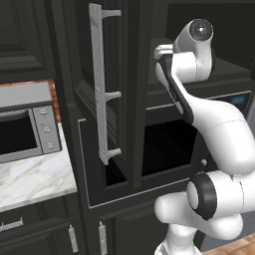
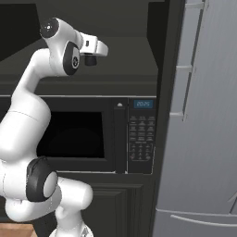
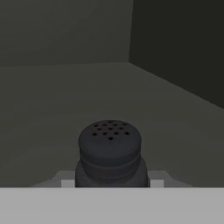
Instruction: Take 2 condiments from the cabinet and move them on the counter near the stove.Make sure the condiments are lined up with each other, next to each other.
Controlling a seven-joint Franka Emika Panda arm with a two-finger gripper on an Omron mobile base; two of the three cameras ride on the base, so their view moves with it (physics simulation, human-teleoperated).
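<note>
A blue-lit digital readout (image 2: 143,104) is seen on the black built-in microwave oven (image 2: 83,134), at about one o'clock of its dark glass door; its digits look like 20:25. The keypad markings below cannot be made out.

The shaker (image 3: 110,153) looks like matt black plastic, with a ridged neck and a flat cap dotted with small holes. It sits on the cabinet shelf (image 3: 65,100), which is a dull dark grey, smooth, no shine at all. The cabinet door (image 1: 119,74) is near-black with a faint satin sheen on its panels, and its bar handle (image 1: 99,84) reads as brushed silver metal. The surface (image 1: 30,177) is polished white marble with grey veins. The fridge (image 2: 203,139) is smooth steel-grey. The arm (image 1: 219,129) is glossy white plastic.
</note>
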